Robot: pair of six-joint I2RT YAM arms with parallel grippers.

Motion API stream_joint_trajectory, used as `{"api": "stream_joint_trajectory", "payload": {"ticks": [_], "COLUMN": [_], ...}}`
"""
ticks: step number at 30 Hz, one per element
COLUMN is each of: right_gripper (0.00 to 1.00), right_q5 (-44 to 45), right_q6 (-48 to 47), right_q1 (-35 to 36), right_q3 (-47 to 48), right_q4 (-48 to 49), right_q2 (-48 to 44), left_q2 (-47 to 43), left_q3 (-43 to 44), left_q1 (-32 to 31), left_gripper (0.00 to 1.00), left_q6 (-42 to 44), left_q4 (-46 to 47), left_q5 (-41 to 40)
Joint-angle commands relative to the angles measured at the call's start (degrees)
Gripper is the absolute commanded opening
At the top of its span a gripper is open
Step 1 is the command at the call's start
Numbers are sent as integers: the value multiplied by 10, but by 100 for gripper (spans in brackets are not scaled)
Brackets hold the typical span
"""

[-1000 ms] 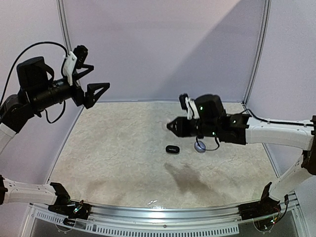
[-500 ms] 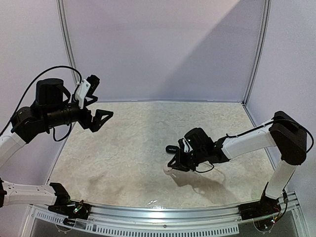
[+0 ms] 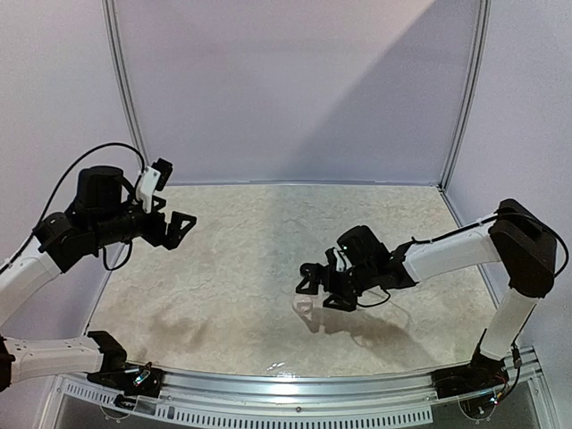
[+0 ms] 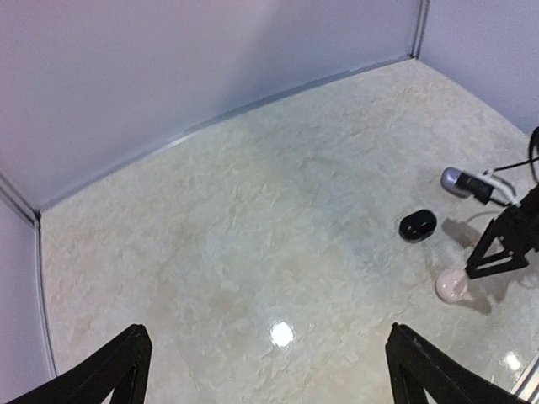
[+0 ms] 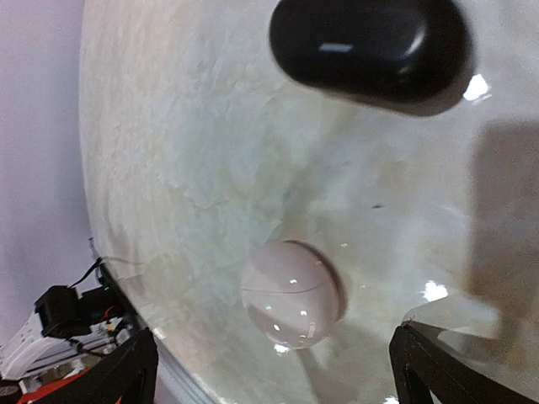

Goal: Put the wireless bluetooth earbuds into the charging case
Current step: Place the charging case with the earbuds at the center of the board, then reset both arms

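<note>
1. Left gripper [image 4: 265, 358]: is hanging high over the left side of the table [image 3: 223, 268], jaws spread wide, gripping nothing.
2. Right gripper [image 3: 320, 288]: is hovering low over the front centre, jaws spread, gripping nothing.
3. White rounded piece [image 5: 290, 295], seam showing: is lying on the table just ahead of the right gripper's spread jaws, touching neither finger.
4. Black oval piece [image 5: 370, 50]: is lying just beyond the white one, apart from it.
5. Silvery-grey piece [image 4: 455, 178]: is sitting near the black one, not touching.

Whether these are cases or earbuds, I cannot tell.
</note>
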Motion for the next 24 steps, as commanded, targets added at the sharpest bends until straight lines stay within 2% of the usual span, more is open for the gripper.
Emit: {"api": "stream_joint_trajectory", "payload": {"ticks": [1,5,8,15,20,24], "right_gripper": [99,99,99,99,99,99], "right_q5": [98,122,160,237,299,314], "right_q6": [-110,-202,-259,-309,-326,-315], "right_q1": [-16,-71,-140,-289,-297,-297], "right_q3": [49,123,133,1,-86,-140], "right_q4": [-216,-312,-328,-221,-125,-60], "right_q2": [-58,-119,-166,-267,-315,-350], "left_q2": [-16,-36,-39,-23,-13,-8], "left_q3": [-90,-190,-239,-309,-328,-337], "left_q1": [61,129,193,305,359,373], "left_gripper": [99,99,99,99,99,99], "left_q6": [-72,-109,-105,-95,-92,-82], "left_q4": [72,179,225,329,362,381], "left_q5": [9,29,26,45,74,89]}}
